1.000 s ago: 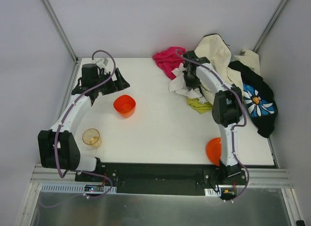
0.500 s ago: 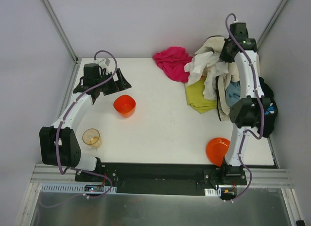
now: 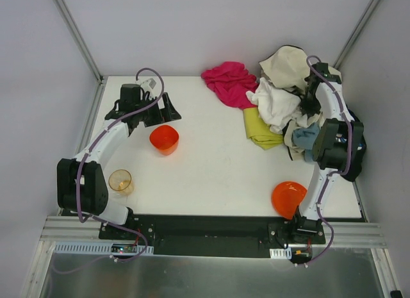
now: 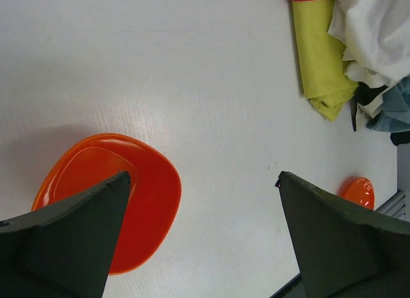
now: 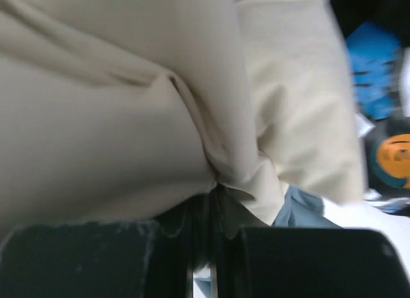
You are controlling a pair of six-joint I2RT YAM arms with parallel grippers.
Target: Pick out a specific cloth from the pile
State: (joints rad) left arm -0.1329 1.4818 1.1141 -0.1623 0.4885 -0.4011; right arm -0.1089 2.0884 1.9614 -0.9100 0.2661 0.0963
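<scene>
The yellow-green cloth (image 3: 259, 127) lies folded on the table at the left edge of the pile (image 3: 282, 102), partly under white and cream-beige garments. It also shows in the left wrist view (image 4: 318, 57). My right gripper (image 3: 311, 98) is down in the pile's right side. In the right wrist view it (image 5: 214, 197) is shut on a fold of the cream-beige cloth (image 5: 128, 106), with light blue fabric (image 5: 298, 211) beside it. My left gripper (image 3: 160, 111) is open and empty, far left of the pile, over bare table (image 4: 204, 177).
A magenta cloth (image 3: 227, 80) lies left of the pile at the back. An orange bowl (image 3: 164, 138) sits just below my left gripper and shows in the left wrist view (image 4: 109, 195). An amber cup (image 3: 120, 181) stands front left. An orange dish (image 3: 288, 198) sits front right.
My right arm lifted garments off the yellow-green cloth, swung them up and right, then lowered into the pile's right side. The yellow-green cloth is more exposed. My left gripper shifted slightly right.
</scene>
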